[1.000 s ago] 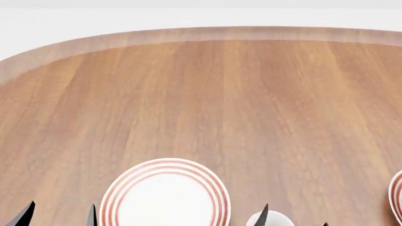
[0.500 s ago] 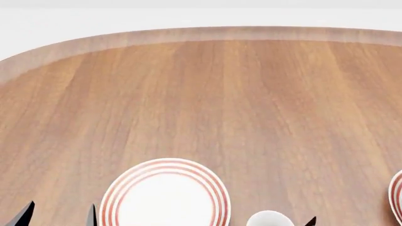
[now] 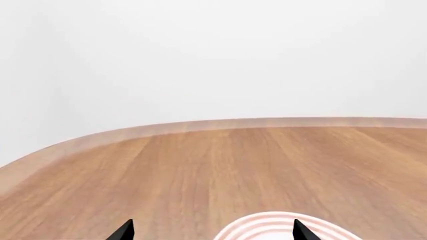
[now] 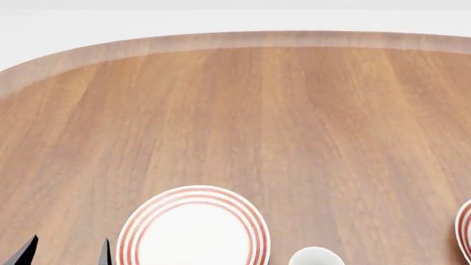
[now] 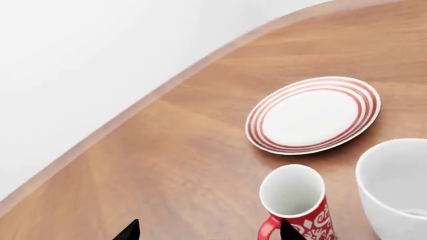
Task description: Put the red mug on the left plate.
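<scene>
The red mug point(image 5: 297, 202) stands upright on the table, white inside, with floral swirls and its handle toward my right gripper. My right gripper point(image 5: 209, 232) is open. One fingertip point(image 5: 288, 231) is right by the mug's handle, and the mug body lies outside the jaws. The left plate point(image 4: 193, 227) is white with red rings and lies at the near middle of the head view. It also shows in the left wrist view point(image 3: 280, 227). My left gripper point(image 4: 68, 255) is open and empty, just left of the plate.
A larger plain white mug point(image 5: 395, 187) stands close beside the red mug. A white mug rim point(image 4: 315, 257) shows at the head view's bottom edge, right of the plate. The second ringed plate point(image 4: 465, 227) is cut off at the right edge. The wooden table point(image 4: 243, 110) has a raised curved rim.
My right gripper's fingertips moved right and dropped out of the head view's bottom edge. The left gripper shifted slightly left. The plates and the mug rim did not move.
</scene>
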You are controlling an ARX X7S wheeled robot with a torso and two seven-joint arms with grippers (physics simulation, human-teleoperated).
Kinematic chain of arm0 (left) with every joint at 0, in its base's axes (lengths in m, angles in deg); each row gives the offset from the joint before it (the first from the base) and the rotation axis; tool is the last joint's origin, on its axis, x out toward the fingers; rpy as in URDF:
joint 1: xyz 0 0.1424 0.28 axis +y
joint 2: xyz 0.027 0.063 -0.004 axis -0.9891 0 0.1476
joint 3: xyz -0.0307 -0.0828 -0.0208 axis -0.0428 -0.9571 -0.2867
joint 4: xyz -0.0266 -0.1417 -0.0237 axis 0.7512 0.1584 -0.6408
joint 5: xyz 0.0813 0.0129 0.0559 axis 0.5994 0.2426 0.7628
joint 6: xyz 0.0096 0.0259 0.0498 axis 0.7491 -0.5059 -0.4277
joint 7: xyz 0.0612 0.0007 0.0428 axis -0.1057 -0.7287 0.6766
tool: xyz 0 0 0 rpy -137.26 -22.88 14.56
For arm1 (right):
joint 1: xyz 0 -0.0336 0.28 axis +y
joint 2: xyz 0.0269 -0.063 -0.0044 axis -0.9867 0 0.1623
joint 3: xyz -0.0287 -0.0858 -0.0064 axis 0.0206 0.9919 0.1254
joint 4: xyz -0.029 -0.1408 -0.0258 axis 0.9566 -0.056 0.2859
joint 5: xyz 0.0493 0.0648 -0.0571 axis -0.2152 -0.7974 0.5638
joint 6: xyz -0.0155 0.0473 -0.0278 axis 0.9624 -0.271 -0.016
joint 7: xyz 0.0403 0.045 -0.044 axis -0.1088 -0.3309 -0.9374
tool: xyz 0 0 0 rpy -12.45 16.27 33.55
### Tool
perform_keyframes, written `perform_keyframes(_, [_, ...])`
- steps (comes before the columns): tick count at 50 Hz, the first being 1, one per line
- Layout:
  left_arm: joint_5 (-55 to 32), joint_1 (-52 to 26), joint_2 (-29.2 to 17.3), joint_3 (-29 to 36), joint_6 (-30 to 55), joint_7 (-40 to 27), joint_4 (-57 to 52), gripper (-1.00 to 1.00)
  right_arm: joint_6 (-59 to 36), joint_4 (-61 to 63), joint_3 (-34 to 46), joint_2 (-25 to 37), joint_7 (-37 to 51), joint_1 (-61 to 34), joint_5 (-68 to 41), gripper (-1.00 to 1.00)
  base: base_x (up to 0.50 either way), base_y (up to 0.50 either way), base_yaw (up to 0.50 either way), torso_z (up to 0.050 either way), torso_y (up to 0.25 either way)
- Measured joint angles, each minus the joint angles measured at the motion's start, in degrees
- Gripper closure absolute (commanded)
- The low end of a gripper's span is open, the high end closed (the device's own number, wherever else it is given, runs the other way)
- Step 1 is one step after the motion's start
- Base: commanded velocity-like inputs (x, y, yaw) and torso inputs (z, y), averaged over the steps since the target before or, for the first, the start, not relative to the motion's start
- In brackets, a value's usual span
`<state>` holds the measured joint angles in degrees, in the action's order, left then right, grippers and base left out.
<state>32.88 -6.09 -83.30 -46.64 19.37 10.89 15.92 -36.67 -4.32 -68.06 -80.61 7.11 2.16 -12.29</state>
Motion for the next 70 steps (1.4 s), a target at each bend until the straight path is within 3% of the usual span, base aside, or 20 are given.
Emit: perform_keyframes(70, [-1.5,-0.6,-2.0,2.4,-0.8,-2.3,0.5,-1.00,2.7,-22.6,0.6,1.7,16.6,-17.8,-9.9,-1.00,0.00,0.00,0.00,0.000,0.000])
